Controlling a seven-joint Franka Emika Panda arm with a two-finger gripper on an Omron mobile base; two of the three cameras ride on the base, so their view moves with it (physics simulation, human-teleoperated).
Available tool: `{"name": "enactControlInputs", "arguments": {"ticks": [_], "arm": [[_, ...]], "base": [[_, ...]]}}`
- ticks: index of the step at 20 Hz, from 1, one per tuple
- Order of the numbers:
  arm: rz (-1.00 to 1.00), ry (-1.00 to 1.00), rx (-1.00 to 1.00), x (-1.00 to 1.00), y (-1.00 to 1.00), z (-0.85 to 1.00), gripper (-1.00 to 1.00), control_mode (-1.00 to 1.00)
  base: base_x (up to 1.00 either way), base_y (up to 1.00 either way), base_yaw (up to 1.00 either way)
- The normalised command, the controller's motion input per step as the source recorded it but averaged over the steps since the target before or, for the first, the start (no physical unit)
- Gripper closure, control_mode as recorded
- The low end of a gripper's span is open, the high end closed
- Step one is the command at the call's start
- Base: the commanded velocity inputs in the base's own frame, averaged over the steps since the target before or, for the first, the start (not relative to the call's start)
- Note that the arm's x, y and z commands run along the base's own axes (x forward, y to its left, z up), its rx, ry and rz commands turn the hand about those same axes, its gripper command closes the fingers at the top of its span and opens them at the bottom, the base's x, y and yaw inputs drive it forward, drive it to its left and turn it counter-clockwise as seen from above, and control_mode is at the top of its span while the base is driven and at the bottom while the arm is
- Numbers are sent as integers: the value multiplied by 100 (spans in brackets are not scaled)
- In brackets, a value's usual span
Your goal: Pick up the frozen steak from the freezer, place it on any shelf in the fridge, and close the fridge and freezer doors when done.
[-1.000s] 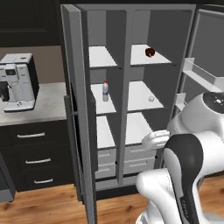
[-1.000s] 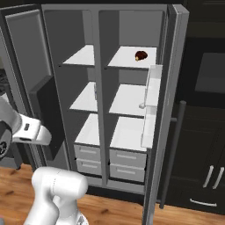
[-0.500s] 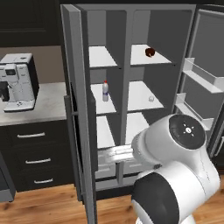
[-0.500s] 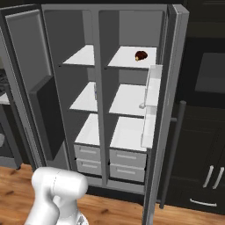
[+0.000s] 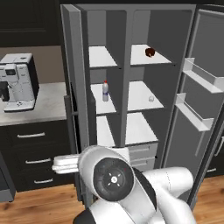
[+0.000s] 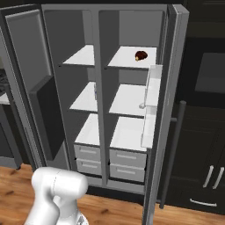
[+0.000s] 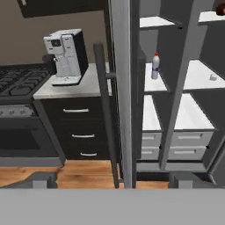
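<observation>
Overhead, the frozen steak (image 5: 150, 52) sits on the fridge's top shelf (image 5: 164, 57); claw (image 7: 112, 182) spread, empty

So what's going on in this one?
Both doors stand open. The frozen steak already sits on the top shelf of the fridge, the wider compartment. A white bottle stands in the freezer. The arm is low in front, holding nothing. The freezer door faces the hand view; closing remains.
</observation>
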Motion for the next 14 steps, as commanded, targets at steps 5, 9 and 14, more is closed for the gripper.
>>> {"name": "enactControlInputs", "arguments": {"ticks": [5,9,14], "arm": [[-27,-22,-5,98,100,0,-100,-100],[-34,-8,-5,100,91,-7,-100,-100],[-29,-7,-5,96,62,-16,-100,-100]], "base": [[0,0,0],[0,0,0],[0,0,0]]}}
